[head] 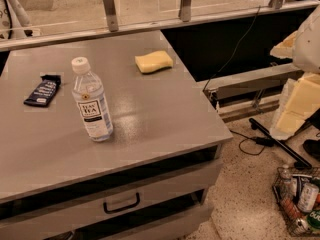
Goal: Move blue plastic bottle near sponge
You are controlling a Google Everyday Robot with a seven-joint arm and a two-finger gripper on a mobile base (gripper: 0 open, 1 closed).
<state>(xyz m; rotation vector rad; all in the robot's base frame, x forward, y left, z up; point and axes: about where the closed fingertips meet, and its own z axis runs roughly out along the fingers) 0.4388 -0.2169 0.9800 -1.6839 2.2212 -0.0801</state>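
The plastic bottle (92, 103) stands upright on the grey table (160, 119), left of centre. It is clear, with a white cap and a white "TEA" label. The pale yellow sponge (154, 62) lies flat near the table's far right edge, well apart from the bottle. Pale segments of my arm (300, 99) show at the right edge of the view, off the table. The gripper itself is in view there too, and nothing holds the bottle.
A dark snack bar wrapper (43, 90) lies at the table's left. The table has a drawer with a handle (121, 204). A glass rail (150, 19) runs behind it. A wire basket of cans (300, 199) and cables lie on the floor at the right.
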